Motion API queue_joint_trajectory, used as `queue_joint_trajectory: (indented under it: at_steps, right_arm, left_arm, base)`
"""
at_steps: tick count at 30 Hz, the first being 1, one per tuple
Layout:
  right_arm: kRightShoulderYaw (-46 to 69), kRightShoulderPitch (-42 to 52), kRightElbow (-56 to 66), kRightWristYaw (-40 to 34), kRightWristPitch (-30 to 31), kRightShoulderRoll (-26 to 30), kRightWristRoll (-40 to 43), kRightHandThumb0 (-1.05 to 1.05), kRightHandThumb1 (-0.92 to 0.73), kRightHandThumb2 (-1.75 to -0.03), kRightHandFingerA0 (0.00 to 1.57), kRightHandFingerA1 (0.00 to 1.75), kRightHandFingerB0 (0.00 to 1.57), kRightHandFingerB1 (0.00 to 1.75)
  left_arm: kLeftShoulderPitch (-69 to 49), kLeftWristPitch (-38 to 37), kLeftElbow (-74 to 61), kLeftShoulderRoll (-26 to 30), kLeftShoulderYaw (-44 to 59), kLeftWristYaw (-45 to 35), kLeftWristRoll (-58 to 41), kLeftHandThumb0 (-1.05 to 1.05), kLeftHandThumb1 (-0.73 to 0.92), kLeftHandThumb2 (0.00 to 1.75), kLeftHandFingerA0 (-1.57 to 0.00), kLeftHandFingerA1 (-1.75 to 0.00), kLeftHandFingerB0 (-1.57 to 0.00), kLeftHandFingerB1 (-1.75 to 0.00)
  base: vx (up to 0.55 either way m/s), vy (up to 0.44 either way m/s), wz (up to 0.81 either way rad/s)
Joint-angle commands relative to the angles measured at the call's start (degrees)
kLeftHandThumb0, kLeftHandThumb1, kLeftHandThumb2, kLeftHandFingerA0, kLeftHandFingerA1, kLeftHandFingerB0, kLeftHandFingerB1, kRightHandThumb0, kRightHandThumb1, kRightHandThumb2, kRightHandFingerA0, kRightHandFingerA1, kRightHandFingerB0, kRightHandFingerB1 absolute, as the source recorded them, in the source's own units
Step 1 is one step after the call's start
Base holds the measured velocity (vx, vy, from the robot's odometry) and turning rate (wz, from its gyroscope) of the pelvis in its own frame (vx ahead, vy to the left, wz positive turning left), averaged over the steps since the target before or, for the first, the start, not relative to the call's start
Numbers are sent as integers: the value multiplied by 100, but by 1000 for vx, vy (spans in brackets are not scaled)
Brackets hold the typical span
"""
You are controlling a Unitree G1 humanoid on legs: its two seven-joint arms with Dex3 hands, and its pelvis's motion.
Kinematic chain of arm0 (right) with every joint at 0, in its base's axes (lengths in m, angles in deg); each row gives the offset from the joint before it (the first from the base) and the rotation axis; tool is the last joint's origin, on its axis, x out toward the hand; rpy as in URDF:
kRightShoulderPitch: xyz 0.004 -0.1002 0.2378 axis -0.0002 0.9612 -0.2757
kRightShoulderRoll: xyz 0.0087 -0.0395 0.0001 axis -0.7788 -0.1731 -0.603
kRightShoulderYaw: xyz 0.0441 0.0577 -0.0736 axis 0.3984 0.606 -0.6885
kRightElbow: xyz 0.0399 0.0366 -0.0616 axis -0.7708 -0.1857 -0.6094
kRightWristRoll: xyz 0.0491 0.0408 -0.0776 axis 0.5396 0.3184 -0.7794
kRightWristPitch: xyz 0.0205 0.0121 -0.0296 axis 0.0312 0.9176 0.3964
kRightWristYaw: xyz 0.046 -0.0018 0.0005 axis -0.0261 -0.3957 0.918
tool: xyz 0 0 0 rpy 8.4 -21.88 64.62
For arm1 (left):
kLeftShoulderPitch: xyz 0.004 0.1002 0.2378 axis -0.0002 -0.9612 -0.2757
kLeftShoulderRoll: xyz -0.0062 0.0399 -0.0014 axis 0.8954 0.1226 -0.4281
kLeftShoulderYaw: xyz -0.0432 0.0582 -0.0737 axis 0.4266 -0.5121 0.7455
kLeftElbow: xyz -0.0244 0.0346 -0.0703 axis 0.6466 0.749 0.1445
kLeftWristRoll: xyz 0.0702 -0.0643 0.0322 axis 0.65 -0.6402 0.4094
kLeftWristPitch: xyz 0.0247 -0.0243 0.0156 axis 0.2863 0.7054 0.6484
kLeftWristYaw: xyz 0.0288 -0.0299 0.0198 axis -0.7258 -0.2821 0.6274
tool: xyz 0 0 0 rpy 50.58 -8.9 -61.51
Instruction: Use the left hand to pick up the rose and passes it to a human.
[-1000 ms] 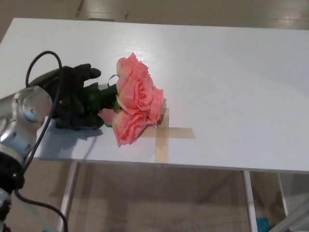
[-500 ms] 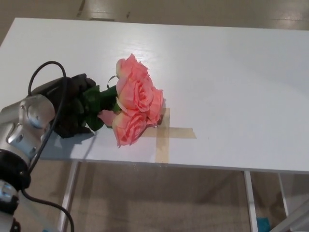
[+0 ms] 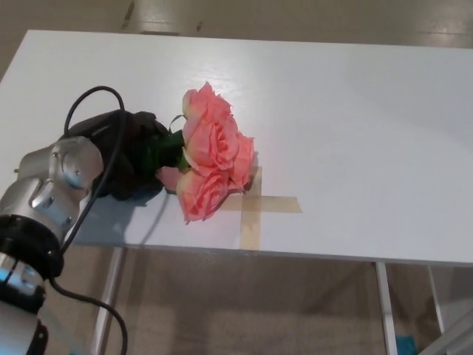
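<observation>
One white table (image 3: 355,126) fills the view, and near its front edge the left hand (image 3: 133,154) is wrapped around the green stem and leaves of the rose (image 3: 212,159), whose pink blooms lie just to the hand's right over a tape cross (image 3: 255,207). The grasp looks closed on the stem; a good lift would be slow and straight up, keeping the blooms clear of the tabletop. Compared with half a second ago, the hand has rolled in tighter over the leaves and the forearm sits closer. No right hand shows.
</observation>
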Motion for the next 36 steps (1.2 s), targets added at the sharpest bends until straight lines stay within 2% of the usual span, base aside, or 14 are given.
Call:
queue_joint_trajectory:
  at_steps: [1,4,13,14,16,17,18,20,21,23,27,31,32,36]
  right_arm:
    - [39,19,-19,48,16,-8,63,-40,-58,-78,63,54,46,47]
    - [44,29,-18,58,1,-7,65,-40,-58,-78,63,54,46,47]
    - [39,39,-19,83,-23,1,58,-39,-58,-78,63,54,47,48]
    - [38,39,-19,99,-21,8,57,-39,-58,-78,63,54,48,48]
    - [37,42,-18,105,-21,13,57,-39,-58,-78,63,54,48,48]
    - [38,42,-18,108,-21,13,57,-39,-58,-78,63,54,48,48]
    - [35,41,-19,107,-20,13,53,-39,-58,-78,63,54,49,49]
    - [30,39,-20,113,-22,14,48,-39,-58,-78,63,54,49,49]
    - [31,39,-21,116,-22,16,49,-39,-58,-78,63,54,49,49]
    - [29,35,-19,115,-17,17,48,-39,-58,-78,63,54,49,49]
    - [39,29,-18,117,-28,17,59,-39,-58,-78,63,54,49,49]
    - [39,28,-20,111,-26,13,58,-39,-58,-78,63,54,49,49]
    - [31,25,-23,123,-19,18,50,-39,-58,-78,63,54,49,49]
    - [33,27,-23,134,-22,26,53,-39,-58,-78,63,54,49,49]
  left_arm:
    - [-63,-35,190,-167,-135,-398,29,-16,79,64,-103,-53,-76,-45]
    - [-78,-42,127,-197,-258,-294,167,-16,78,63,-94,-51,-69,-45]
    - [-240,-212,12,-141,-339,50,204,-20,77,63,-88,-49,-72,-45]
    - [-309,-250,-9,-114,-279,190,169,-22,76,63,-77,-46,-66,-43]
    - [-353,-267,-19,-103,-212,300,126,-22,77,63,-81,-47,-70,-45]
    - [-368,-290,8,-118,-111,377,41,-21,77,64,-93,-52,-76,-47]
    - [-412,-288,11,-179,159,461,-225,-21,79,64,-93,-89,-89,-59]
    - [-524,-135,-42,-488,979,549,-982,-20,79,66,-78,-138,-80,-91]
    - [-548,-102,-64,-600,1264,541,-1208,-20,79,66,-78,-138,-80,-91]
    - [-552,-83,-141,-801,1790,534,-1584,-19,84,65,-65,-157,-67,-120]
    - [-358,231,-505,-1037,2599,278,-2174,-17,86,67,-74,-162,-61,-137]
    - [-334,359,-665,-1109,2802,190,-2153,-16,83,71,-79,-158,-63,-132]
    - [-250,548,-944,-1235,3052,114,-2450,-16,80,76,-87,-151,-74,-120]
    - [-159,829,-1267,-1358,3322,-20,-2639,-16,79,75,-86,-150,-77,-113]
  base:
    - [0,0,0]
    - [0,0,0]
    - [0,0,0]
    - [0,0,0]
    - [0,0,0]
    - [0,0,0]
    - [0,0,0]
    - [0,0,0]
    - [0,0,0]
    - [0,0,0]
    - [0,0,0]
    - [0,0,0]
    - [0,0,0]
    - [0,0,0]
